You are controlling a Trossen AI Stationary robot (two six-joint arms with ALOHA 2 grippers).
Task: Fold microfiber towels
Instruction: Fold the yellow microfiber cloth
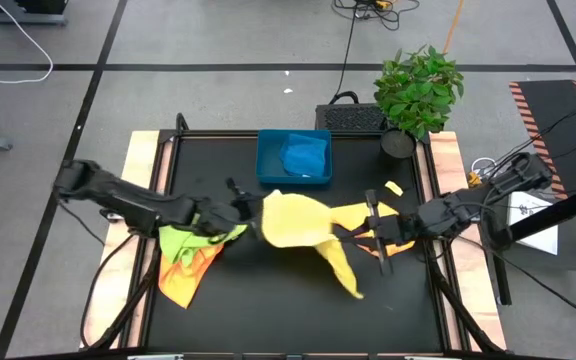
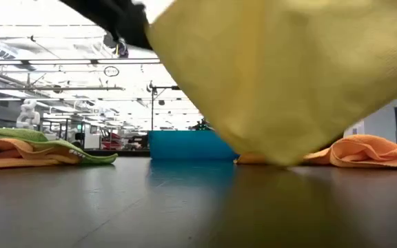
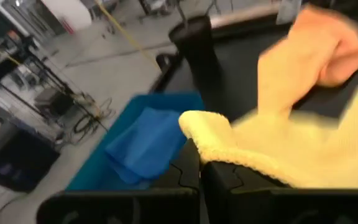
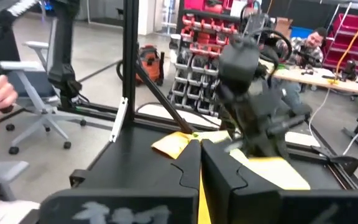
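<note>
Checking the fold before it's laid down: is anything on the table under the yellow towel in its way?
Yes, an orange towel on the right lies partly under it. Both grippers, left and right, are shut on the yellow towel. The table in front is bare; the orange and green towels lie left, another orange towel right, the tray behind.

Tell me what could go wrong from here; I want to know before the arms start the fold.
1. Both hands, the left hand and the right hand, pinch only the edges of the yellow towel, so a tug may slip a corner free.
2. Its hanging tail could drag and crumple on the table.
3. An orange towel lies under it and may get snagged along.
</note>
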